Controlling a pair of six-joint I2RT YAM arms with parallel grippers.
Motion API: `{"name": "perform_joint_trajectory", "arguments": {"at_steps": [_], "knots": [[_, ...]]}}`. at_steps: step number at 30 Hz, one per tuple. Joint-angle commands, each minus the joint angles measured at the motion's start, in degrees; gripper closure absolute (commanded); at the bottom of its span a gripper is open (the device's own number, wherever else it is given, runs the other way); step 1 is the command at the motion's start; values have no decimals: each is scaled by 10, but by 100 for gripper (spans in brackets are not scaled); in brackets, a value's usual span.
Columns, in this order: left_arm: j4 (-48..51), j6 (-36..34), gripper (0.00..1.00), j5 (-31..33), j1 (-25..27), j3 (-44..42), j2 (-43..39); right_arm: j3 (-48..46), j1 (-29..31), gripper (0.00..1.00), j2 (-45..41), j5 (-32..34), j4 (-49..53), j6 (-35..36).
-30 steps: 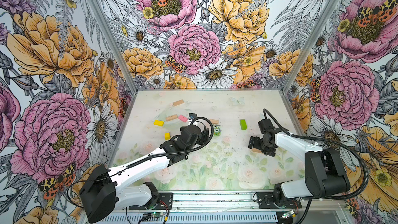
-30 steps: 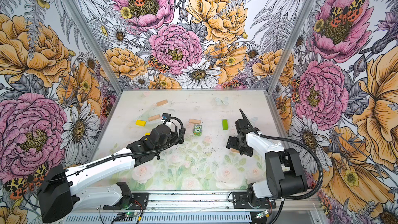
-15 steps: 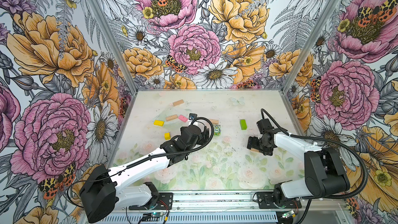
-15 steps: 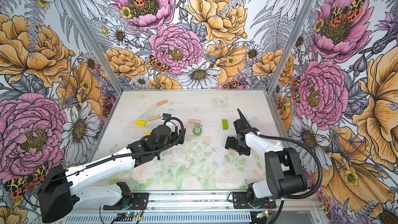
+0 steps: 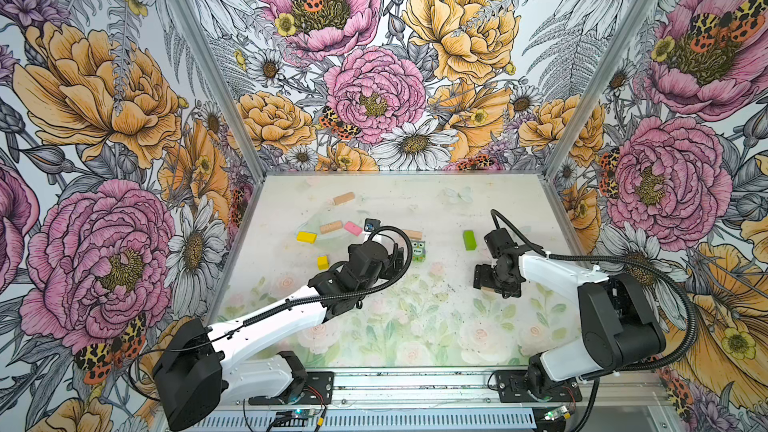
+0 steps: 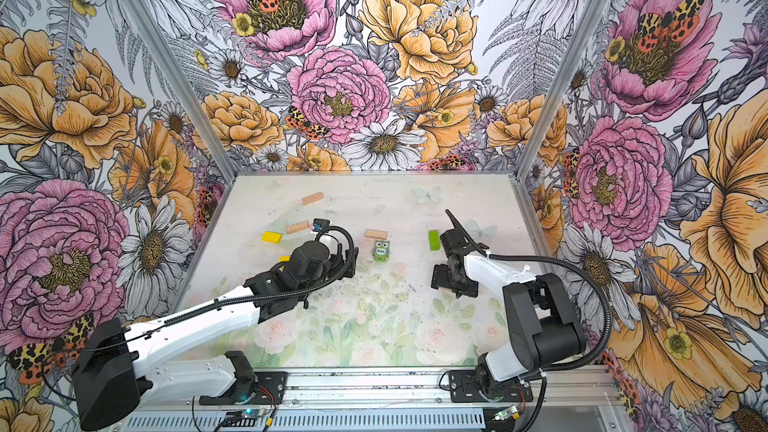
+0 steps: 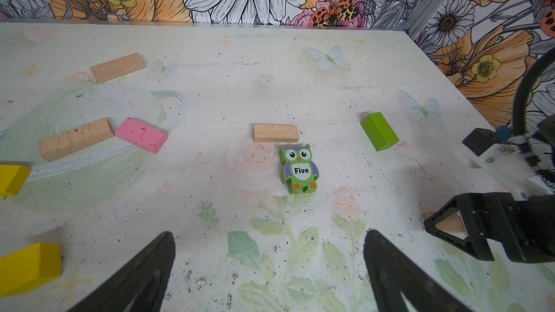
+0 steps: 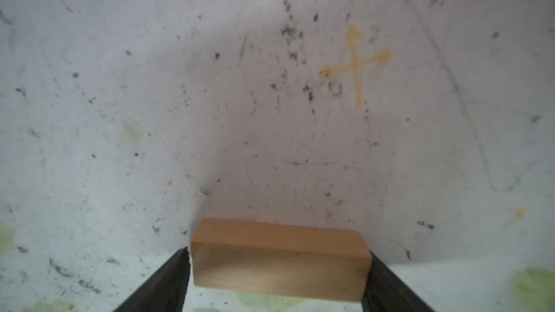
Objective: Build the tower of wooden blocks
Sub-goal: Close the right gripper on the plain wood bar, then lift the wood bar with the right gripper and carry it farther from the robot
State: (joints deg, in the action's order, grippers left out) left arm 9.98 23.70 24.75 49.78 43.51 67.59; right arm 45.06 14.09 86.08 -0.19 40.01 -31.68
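Your right claw brackets the tan bar endwise, grip uncertain; it's light, stiff, smooth wood, so squeeze squarely.

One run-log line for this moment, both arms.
left gripper: open, empty | right gripper: closed on tan wooden bar, end to end | stacking: not started

Left arm and right arm: white moulded shells joined by bulky black joint housings. A black ribbed cable hose loops along each. Each base is mounted on a black plate screwed to a grey metal rail. Left gripper: black tapering fingers. Right gripper: black open-framed fingers under a white bracket with small screws.
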Motion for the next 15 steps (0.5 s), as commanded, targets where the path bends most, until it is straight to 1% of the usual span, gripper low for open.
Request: {"name": "perform_joint_trajectory", "arguments": {"at_steps": [1, 3, 9, 15], "knots": [[-16, 3, 1, 1, 5, 4, -15, 12, 3, 13, 12, 15, -4, -7], [-16, 1, 1, 2, 5, 2, -17, 13, 3, 14, 15, 18, -4, -7], [-17, -2, 1, 7, 4, -5, -21, 23, 13, 20, 27, 17, -3, -15], [-16, -15, 1, 19, 4, 0, -16, 53, 60, 24, 29, 15, 2, -37]]}}
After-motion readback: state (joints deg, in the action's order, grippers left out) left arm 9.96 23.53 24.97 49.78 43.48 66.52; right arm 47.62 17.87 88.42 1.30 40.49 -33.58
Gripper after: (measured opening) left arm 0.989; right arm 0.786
